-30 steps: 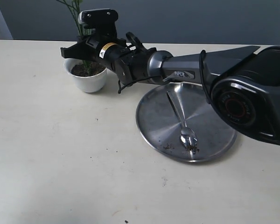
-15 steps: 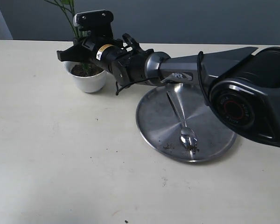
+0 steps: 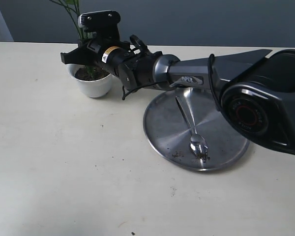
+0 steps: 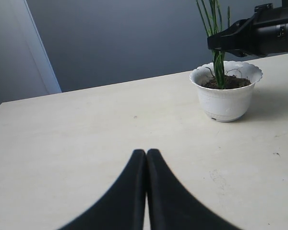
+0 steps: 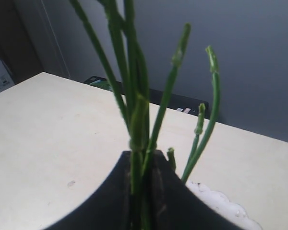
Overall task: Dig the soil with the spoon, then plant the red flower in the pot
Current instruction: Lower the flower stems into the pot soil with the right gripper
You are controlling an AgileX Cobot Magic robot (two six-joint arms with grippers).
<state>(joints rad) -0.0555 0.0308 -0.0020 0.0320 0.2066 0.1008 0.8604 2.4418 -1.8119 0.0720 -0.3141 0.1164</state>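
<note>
R gripper (image 5: 141,160) clamped on flower stems (image 5: 134,96) standing in soil (image 3: 91,73) of pot (image 3: 93,86); L gripper (image 4: 146,153) closed, empty; spoon (image 3: 189,123) lies on plate (image 3: 162,132).

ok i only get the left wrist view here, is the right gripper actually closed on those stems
observer: yes, the right wrist view shows the right gripper shut on the green stems, above the pot.
operator: where's the spoon
observer: the spoon lies flat on the steel plate, bowl toward the plate's near rim in the exterior view.
operator: any soil spilled
observer: a few dark crumbs sit on the plate beside the spoon's bowl.
</note>
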